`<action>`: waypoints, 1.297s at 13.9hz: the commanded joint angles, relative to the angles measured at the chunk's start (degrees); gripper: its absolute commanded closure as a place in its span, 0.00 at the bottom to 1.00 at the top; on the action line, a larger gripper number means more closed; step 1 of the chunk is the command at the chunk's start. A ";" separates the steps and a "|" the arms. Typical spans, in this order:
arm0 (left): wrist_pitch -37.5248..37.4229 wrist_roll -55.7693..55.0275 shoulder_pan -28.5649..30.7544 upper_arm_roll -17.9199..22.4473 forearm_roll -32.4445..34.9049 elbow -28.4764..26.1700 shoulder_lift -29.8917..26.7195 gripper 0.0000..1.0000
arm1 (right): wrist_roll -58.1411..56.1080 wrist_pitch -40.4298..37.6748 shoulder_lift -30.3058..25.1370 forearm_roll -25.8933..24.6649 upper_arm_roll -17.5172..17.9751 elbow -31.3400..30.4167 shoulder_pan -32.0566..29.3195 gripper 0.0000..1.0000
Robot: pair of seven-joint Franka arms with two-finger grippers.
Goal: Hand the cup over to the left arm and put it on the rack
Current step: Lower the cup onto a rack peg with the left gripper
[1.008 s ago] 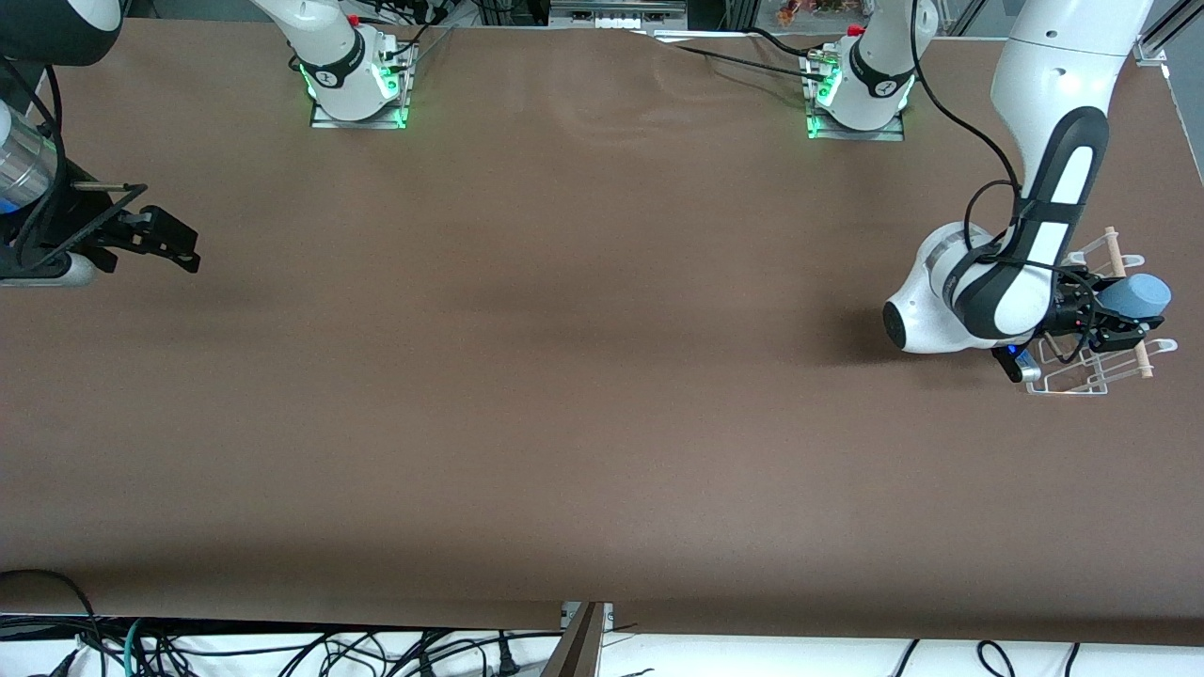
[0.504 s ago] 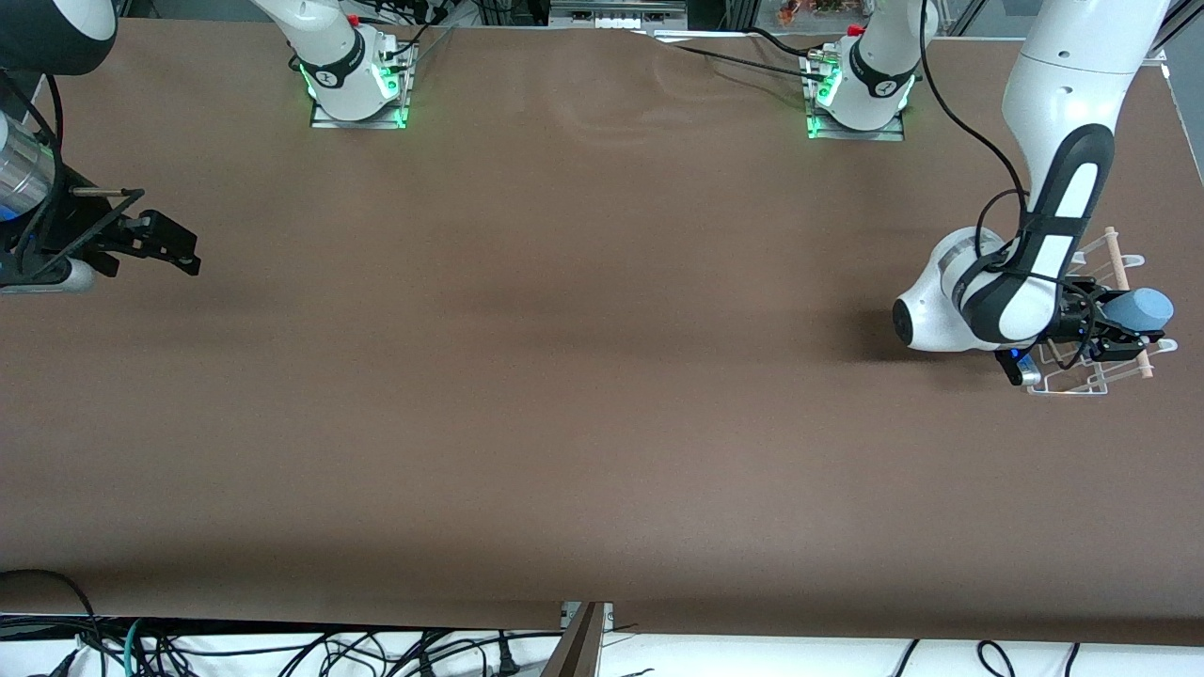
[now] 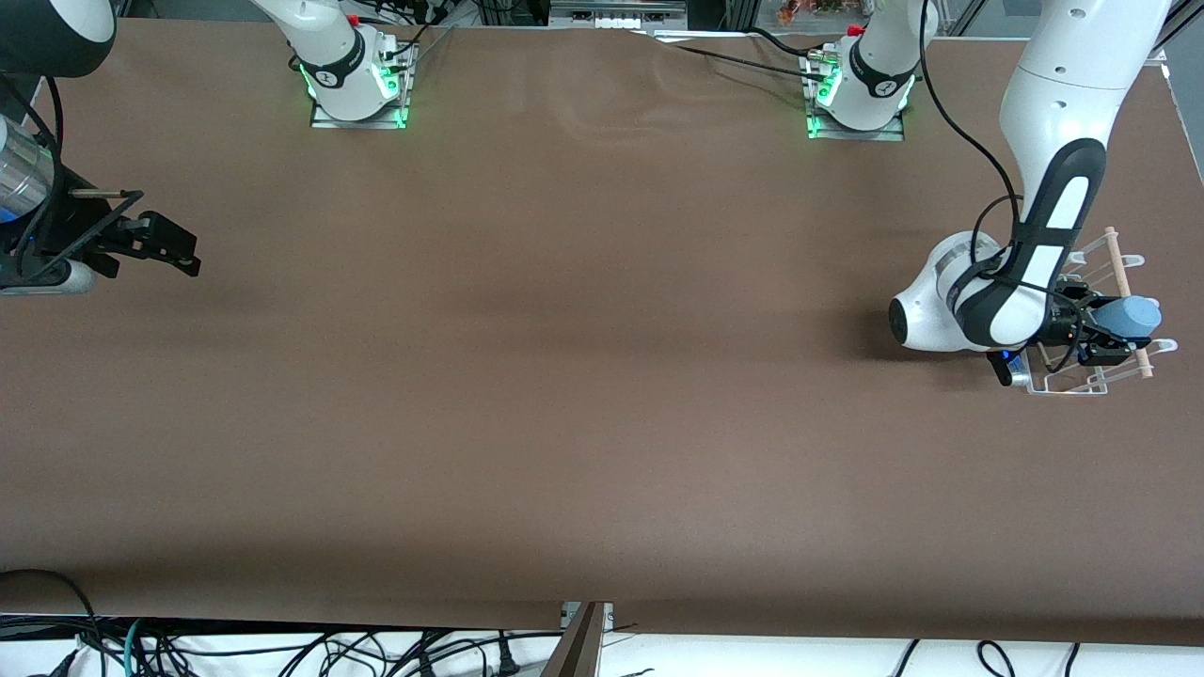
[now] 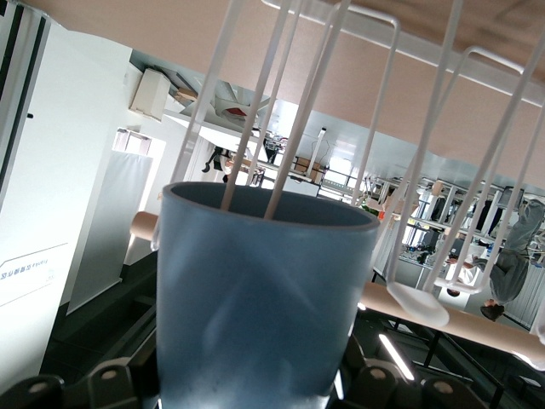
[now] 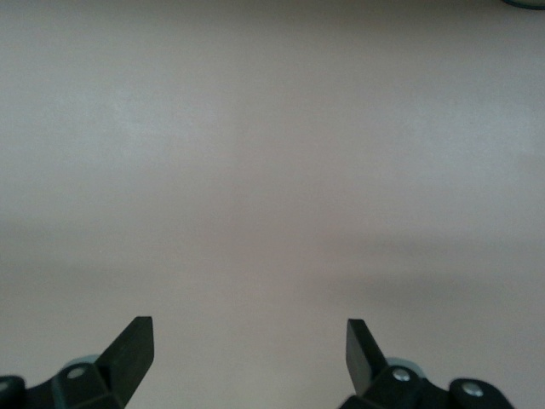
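My left gripper (image 3: 1110,331) is shut on the light-blue cup (image 3: 1136,316) and holds it upside down over the white wire rack (image 3: 1082,384) at the left arm's end of the table. In the left wrist view the cup (image 4: 255,298) fills the middle, with the rack's prongs (image 4: 375,145) reaching into and past its open mouth. The rack's wooden dowel (image 3: 1121,273) crosses behind the cup. My right gripper (image 3: 169,246) is open and empty, waiting over the right arm's end of the table; its fingertips (image 5: 136,341) show over bare table.
The brown table (image 3: 564,376) stretches between the two arms. The arm bases (image 3: 357,85) stand along the edge farthest from the front camera. Cables (image 3: 282,649) hang below the table's near edge.
My left gripper has lowered the cup toward the rack, and the cup now sits lower among the prongs. The right arm has barely moved.
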 commanded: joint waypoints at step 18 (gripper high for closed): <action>1.47 -4.37 1.06 -0.62 5.08 -0.56 2.99 0.00 | -1.42 -0.86 0.72 1.07 0.13 1.92 -0.55 0.00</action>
